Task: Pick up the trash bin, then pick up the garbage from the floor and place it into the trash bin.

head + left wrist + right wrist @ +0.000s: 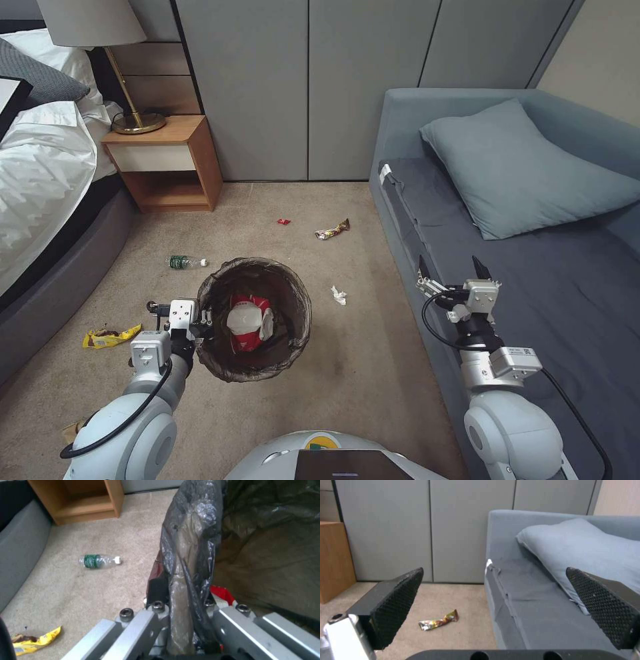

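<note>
My left gripper is clamped on the near-left rim of the small round trash bin, its fingers pinching the rim together with the dark brown-black translucent plastic liner that folds over it. Inside the bin lies a crumpled red-and-white snack packet. Whether the bin rests on the beige carpet or hangs just above it, I cannot tell.

On the carpet near that gripper, to its left, lies a torn yellow foil wrapper. Beyond the bin sits a small clear plastic bottle with a green label, on its side. To the bin's right is a small crumpled white scrap; farther off lie a long gold-and-brown foil wrapper and a tiny red scrap.

My right gripper hovers over the front edge of the grey-blue sofa, its black mesh-textured fingers spread wide and holding nothing.
</note>
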### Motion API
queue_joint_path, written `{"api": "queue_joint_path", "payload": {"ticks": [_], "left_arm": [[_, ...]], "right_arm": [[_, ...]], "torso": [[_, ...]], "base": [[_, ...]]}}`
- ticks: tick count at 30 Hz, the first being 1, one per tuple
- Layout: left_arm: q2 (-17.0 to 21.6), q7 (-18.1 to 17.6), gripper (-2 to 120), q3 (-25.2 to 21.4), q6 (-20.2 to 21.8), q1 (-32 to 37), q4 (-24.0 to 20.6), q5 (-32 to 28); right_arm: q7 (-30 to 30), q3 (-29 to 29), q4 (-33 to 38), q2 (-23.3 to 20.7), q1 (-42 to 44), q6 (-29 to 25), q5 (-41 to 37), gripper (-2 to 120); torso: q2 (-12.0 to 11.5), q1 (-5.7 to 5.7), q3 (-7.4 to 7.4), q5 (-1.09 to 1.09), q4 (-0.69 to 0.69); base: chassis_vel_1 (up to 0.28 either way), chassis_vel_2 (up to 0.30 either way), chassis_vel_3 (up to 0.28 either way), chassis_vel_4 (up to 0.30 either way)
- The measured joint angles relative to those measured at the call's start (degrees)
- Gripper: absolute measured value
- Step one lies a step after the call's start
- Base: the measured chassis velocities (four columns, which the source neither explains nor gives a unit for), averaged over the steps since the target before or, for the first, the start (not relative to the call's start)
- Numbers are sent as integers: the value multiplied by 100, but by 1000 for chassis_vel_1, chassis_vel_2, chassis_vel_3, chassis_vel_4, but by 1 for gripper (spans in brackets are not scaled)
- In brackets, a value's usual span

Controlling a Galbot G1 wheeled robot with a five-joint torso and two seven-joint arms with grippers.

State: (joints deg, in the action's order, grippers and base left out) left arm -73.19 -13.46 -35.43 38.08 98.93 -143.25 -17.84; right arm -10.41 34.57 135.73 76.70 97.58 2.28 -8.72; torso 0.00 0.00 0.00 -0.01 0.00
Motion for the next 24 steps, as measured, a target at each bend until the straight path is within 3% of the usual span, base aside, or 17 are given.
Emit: {"api": "queue_joint_path", "payload": {"ticks": [24], "left_arm": [[-49,5,3,9,-28,-24,1,131]], "right_arm": [[-178,-80,148,69,98,227,3,100]], "torso": [[0,0,0,0,0]], "base": [[0,0,0,0]]}}
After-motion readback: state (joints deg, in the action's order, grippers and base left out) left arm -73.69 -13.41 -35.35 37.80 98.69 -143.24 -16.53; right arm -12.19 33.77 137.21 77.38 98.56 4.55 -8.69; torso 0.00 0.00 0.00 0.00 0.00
